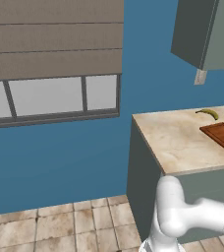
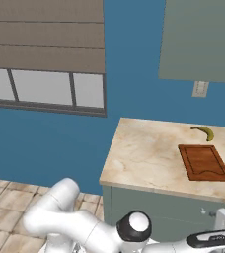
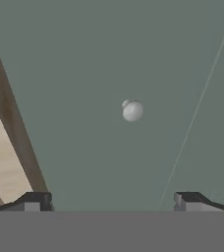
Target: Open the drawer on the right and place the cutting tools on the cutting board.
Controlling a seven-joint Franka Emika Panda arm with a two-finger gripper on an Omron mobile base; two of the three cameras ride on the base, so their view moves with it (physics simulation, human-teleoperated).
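Left base view: cutting board [image 1: 223, 135] flat on the beige marbled countertop [image 1: 178, 142] at right edge of frame, partly cut off; banana [image 1: 208, 113] just beyond its far corner, apart from it. White arm rising lower right, bending out of frame toward the right. Right base view: cutting board [image 2: 204, 162] at centre right on the countertop [image 2: 144, 158], banana [image 2: 205, 132] near its upper edge, not touching; gripper [image 2: 222, 228] at lower right corner, below the counter edge and well below the board, in front of the grey-green cabinet front [image 2: 168, 210]. Hand view: fingertips [image 3: 35, 201] set wide apart at the bottom, nothing between them; round grey knob [image 3: 132, 110] on the drawer front [image 3: 94, 64] at centre, above the gap, not touched.
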